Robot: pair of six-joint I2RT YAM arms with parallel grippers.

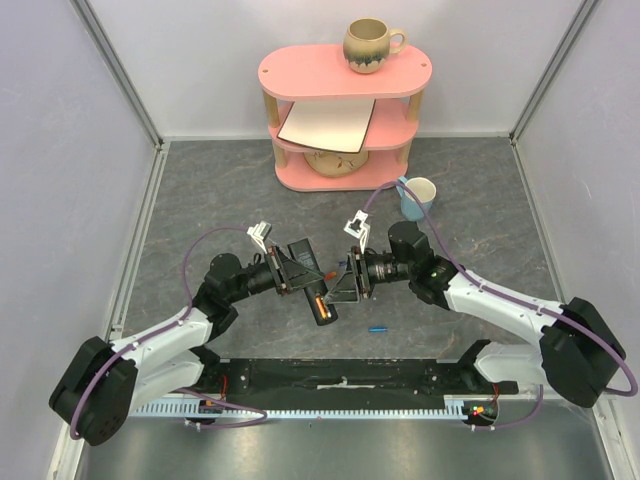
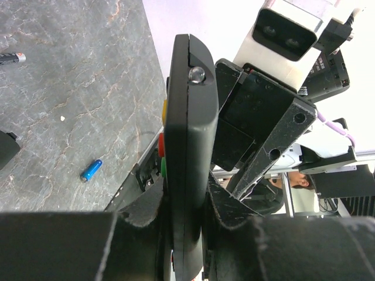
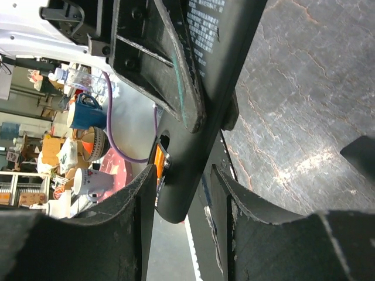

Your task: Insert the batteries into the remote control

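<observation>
My left gripper [image 1: 292, 266] [image 2: 184, 205] is shut on the black remote control [image 1: 312, 288] [image 2: 188, 117] and holds it edge-on above the table. An orange battery [image 1: 317, 305] [image 3: 159, 161] lies in the remote's open compartment. My right gripper [image 1: 346, 281] [image 3: 181, 175] is open, its fingers straddling the remote's end [image 3: 193, 146], with a gap on the right side. A blue battery [image 1: 377, 328] [image 2: 91, 170] lies on the table. A dark battery with a red tip [image 2: 12, 57] lies further off.
A pink tiered shelf [image 1: 345, 72] with a mug [image 1: 370, 45] on top stands at the back. A light blue cup [image 1: 418, 196] stands right of it. A black piece [image 2: 6, 149] lies on the table at the left wrist view's edge.
</observation>
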